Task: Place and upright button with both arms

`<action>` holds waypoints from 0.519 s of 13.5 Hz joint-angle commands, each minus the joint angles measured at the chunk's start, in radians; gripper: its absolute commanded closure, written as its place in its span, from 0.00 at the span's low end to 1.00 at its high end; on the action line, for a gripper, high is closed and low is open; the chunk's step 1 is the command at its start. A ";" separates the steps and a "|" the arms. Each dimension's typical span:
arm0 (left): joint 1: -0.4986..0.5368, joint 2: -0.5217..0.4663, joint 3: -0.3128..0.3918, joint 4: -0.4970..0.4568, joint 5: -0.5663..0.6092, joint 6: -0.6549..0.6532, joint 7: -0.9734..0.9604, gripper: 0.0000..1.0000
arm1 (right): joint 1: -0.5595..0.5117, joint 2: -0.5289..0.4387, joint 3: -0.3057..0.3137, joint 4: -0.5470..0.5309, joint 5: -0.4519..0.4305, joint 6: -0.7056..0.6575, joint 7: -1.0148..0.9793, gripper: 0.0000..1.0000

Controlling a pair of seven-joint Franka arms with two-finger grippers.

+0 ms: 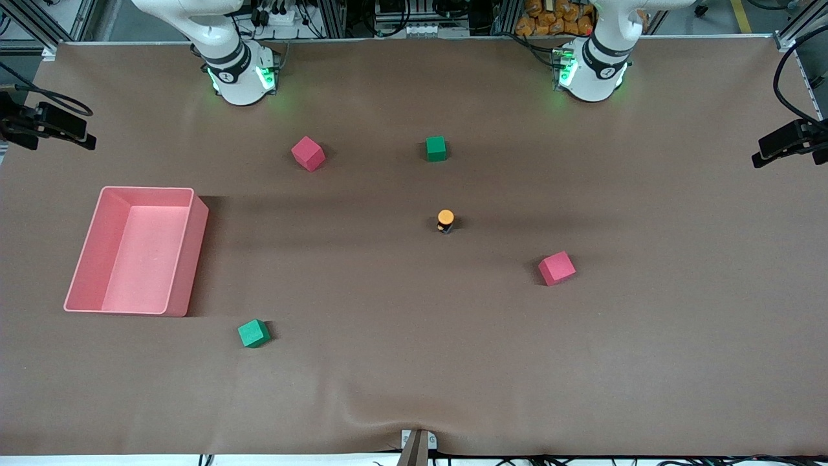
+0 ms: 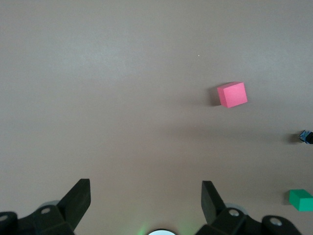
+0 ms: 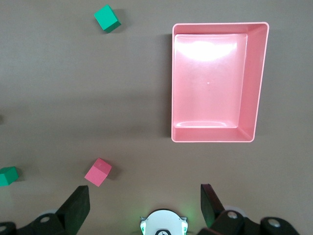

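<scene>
The tiny orange-capped push-button on its short black body (image 1: 445,221) stands near the middle of the front view, alone on the brown paper-covered table (image 1: 647,356), apparently cap-up already. Both arms wait with their grippers at the left and right edges of that frame, out of reach. The left gripper (image 2: 145,200) and right gripper (image 3: 145,203) hover high, fingers spread wide, empty. A good approach would descend straight over the cap and pinch the black body squarely. A pink plastic bin (image 1: 184,259) sits centre-left; red and green foam cubes lie scattered; cabling and metal framing line the top edge.
</scene>
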 commanded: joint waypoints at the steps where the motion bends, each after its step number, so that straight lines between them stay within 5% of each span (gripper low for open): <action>1: -0.002 -0.015 -0.003 -0.013 0.003 0.008 -0.014 0.00 | -0.009 0.001 0.003 0.018 -0.003 -0.015 -0.011 0.00; 7: -0.002 -0.015 -0.007 -0.011 0.023 0.008 -0.011 0.00 | -0.009 -0.001 0.003 0.018 0.000 -0.015 -0.011 0.00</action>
